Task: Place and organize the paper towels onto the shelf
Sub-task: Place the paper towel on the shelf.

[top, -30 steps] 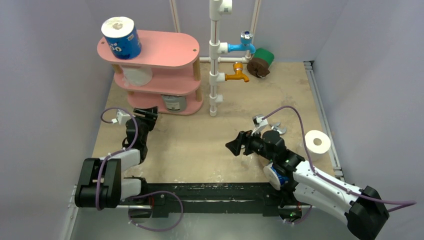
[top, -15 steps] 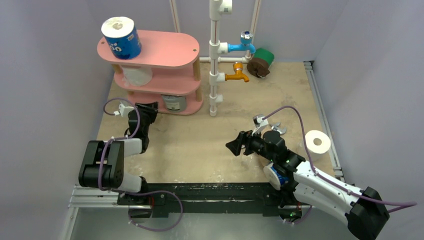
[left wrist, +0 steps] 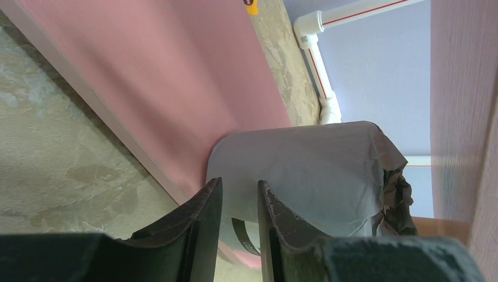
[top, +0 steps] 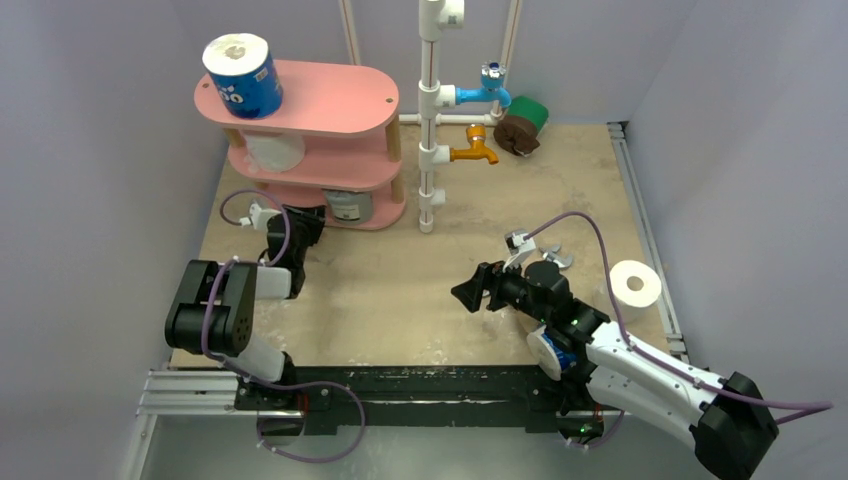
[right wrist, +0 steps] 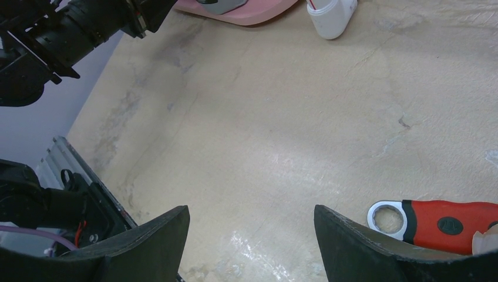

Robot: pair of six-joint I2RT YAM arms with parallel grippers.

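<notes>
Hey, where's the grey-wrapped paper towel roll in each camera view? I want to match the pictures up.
Top external: the grey-wrapped roll sits on the bottom tier of the pink shelf, upper left of the picture.
Left wrist: the roll is close up at lower centre, against the shelf's pink board.
Right wrist: only a grey sliver at the top edge.
Shared landmark: the pink shelf.

Left wrist: left gripper (left wrist: 238, 191) is covering the lower face of the grey-wrapped roll (left wrist: 305, 164), label print blurring | Top: shelf (top: 330, 100) boards are hiding much of the middle-tier white roll (top: 275, 152) | Top: brown roll (top: 515, 135) is masking part of the green roll (top: 535, 112) | Right wrist: red wrench (right wrist: 446, 222) is running off the right edge
</notes>
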